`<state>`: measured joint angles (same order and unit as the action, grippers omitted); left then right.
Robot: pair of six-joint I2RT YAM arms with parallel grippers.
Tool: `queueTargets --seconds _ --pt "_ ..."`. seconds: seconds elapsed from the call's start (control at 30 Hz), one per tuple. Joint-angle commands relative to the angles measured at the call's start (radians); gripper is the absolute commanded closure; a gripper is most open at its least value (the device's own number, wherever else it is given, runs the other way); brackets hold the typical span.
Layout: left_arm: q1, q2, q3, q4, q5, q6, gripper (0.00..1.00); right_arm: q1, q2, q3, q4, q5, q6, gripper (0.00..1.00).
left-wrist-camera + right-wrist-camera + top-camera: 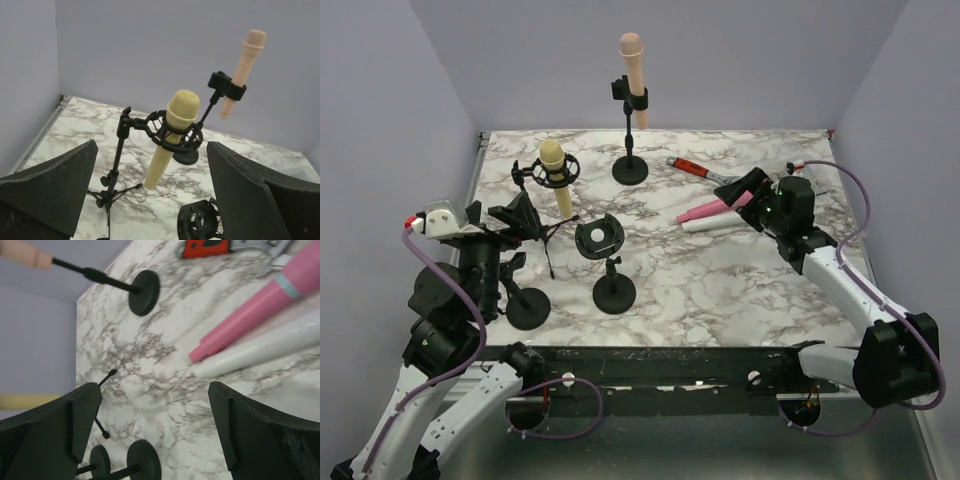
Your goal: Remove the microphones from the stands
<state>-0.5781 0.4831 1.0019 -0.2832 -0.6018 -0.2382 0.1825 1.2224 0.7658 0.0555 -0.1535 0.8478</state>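
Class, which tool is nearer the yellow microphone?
Left. The left tool faces the yellow microphone from close by; the right tool is across the table, by the pink microphone.

I see a smooth, marble-patterned surface (740, 290), a cream microphone (162, 160) with a fine mesh head and matt body in a matt black stand (118, 150), and a glossy pink microphone (250, 315) beside a glossy white microphone (270, 347).

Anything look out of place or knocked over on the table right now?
Nothing toppled. The yellow microphone sits tilted in its shock mount, the middle stand's mount is empty, and a pink microphone and white one lie loose by the right gripper.
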Motion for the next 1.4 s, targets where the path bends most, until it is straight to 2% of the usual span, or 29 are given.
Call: queueTargets --seconds 0.0,0.3,0.43,0.53,0.6,0.73,0.9,1.03,1.27,1.37 --pt "-0.003 -0.057 -0.125 0.143 -0.128 0.086 0.05 0.166 0.009 0.16 -0.046 0.172 -0.054 0.0" --pt "0.021 -0.24 -0.305 0.274 -0.246 0.119 0.05 0.524 0.296 0.551 -0.033 0.338 -0.206 0.0" --pt "0.021 -0.3 -0.344 0.335 -0.262 0.154 0.05 0.671 0.395 0.672 0.058 0.448 -0.339 0.0" --pt "0.021 -0.305 -0.344 0.326 -0.247 0.143 0.06 0.767 0.461 0.741 0.142 0.541 -0.449 0.0" --pt "0.022 -0.299 -0.336 0.311 -0.232 0.136 0.07 0.804 0.508 0.81 0.159 0.547 -0.508 0.0" --pt "0.021 -0.293 -0.328 0.295 -0.225 0.131 0.07 0.836 0.596 0.961 0.089 0.546 -0.553 0.0" --pt "0.023 -0.303 -0.327 0.285 -0.211 0.12 0.07 0.837 0.608 0.977 0.135 0.472 -0.603 0.0" --pt "0.022 -0.306 -0.323 0.285 -0.203 0.112 0.08 0.837 0.688 1.126 0.015 0.556 -0.594 0.0" --pt "0.021 -0.312 -0.322 0.285 -0.2 0.109 0.08 0.837 0.81 1.323 -0.115 0.509 -0.614 0.0" --pt "0.022 -0.314 -0.322 0.285 -0.199 0.109 0.08 0.836 0.851 1.374 -0.139 0.518 -0.624 0.04"
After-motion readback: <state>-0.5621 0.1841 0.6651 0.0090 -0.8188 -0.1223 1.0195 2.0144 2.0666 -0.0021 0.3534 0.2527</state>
